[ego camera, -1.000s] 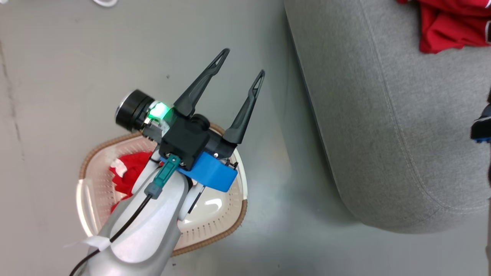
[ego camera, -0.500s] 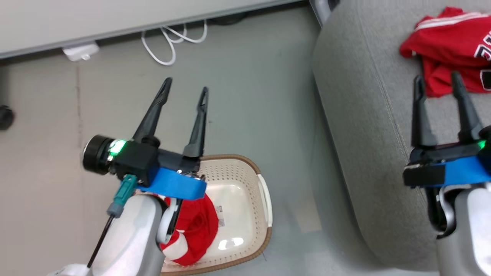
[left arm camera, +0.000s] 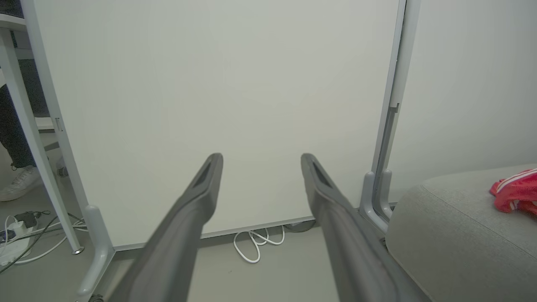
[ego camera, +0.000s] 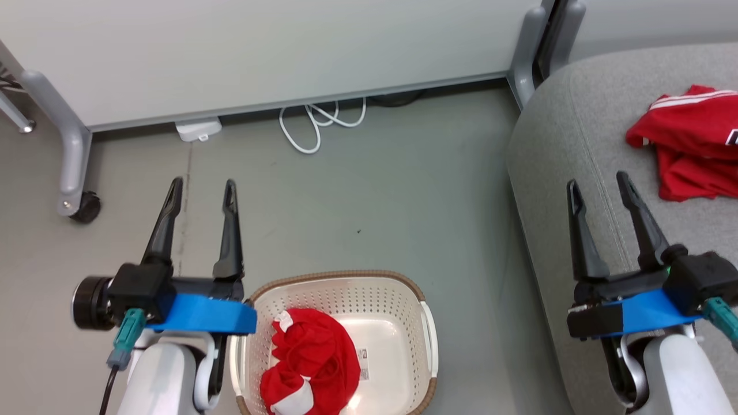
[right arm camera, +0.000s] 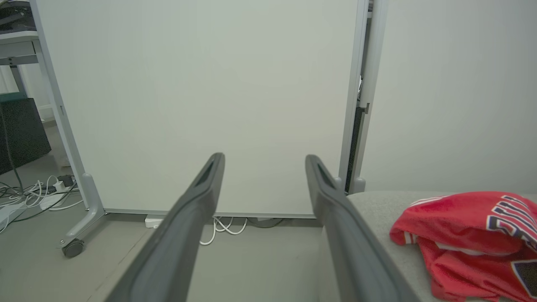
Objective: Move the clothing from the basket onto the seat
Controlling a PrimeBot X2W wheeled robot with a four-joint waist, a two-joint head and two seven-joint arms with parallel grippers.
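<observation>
Head cam, nearest me: basket point(ego camera: 340, 278) upright on the floor point(ego camera: 375, 213). One red garment point(ego camera: 311, 357) is bunched in its left half, white trim showing. Paper label point(ego camera: 363, 360) on basket bottom, just right of the cloth. I log this piece as not yet moved.

L gripper point(ego camera: 203, 183) hangs over the floor just left of the basket. Fingers spread wide, nothing btwn them; left wrist cam agrees, w/ the tips framing bare panel.

R gripper point(ego camera: 597, 180) is over the near left edge of the seat point(ego camera: 553, 132). Fingers likewise wide apart, holding nothing.

Further out on the seat: second red garment point(ego camera: 689, 144), crumpled. White stripes and navy/white lettering show in right wrist cam. It lies ahead-right of the R gripper, apart from the fingertips.

Far: white cable point(ego camera: 314, 124) looped on the floor at the foot of the pale partition panel point(ego camera: 259, 52). Grey panel leg w/ caster point(ego camera: 86, 208) far left. Second grey upright point(ego camera: 522, 57) btwn panel and seat.
</observation>
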